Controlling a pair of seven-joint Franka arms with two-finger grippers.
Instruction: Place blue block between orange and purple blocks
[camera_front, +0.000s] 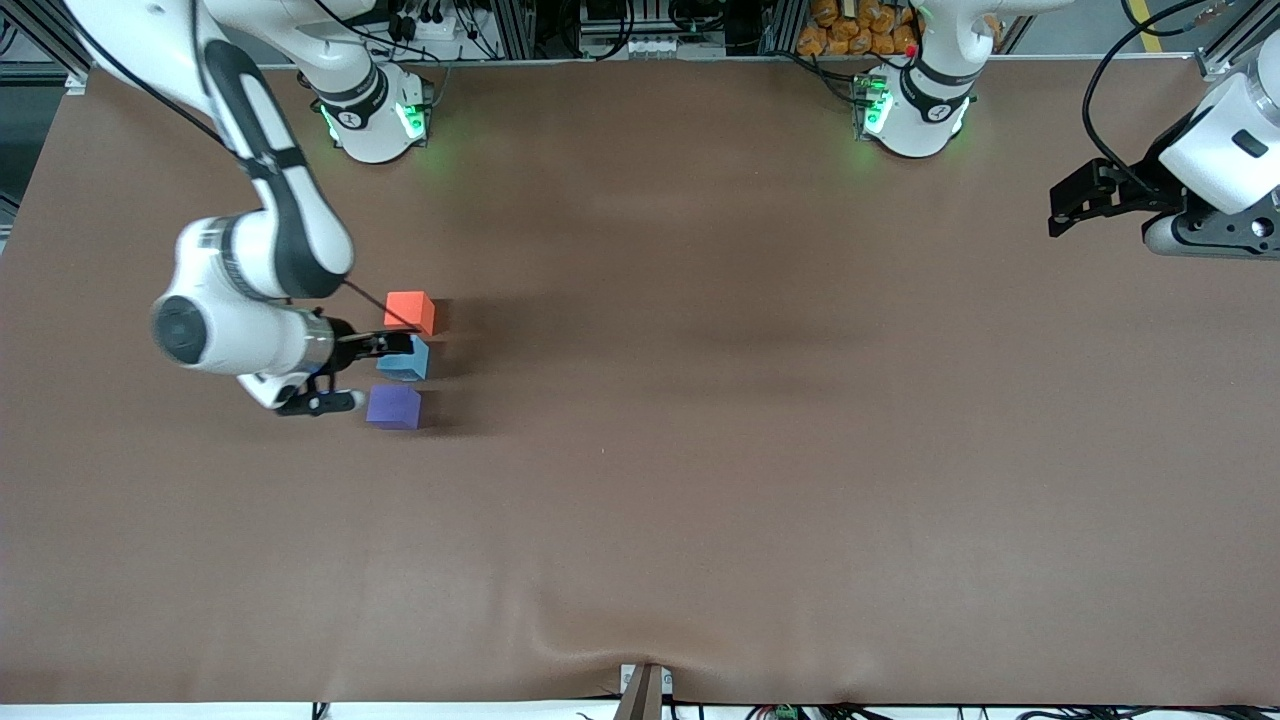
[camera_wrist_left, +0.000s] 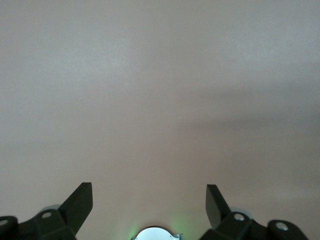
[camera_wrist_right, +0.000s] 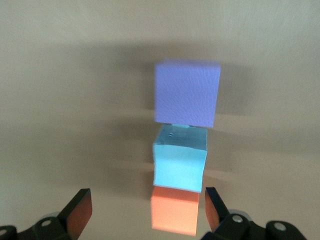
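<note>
Toward the right arm's end of the table, the right gripper is seen low over the blue block, its fingers spread wide and nothing held between them. The blue block is set on the table between the orange block, which lies farther from the front camera, and the purple block, which lies nearer. The placement is judged done; only the arm's retreat appears left. The left gripper is kept waiting over the left arm's end of the table, fingers apart and empty.

Sky-blue cube rests on the table between orange cube and purple cube.
</note>
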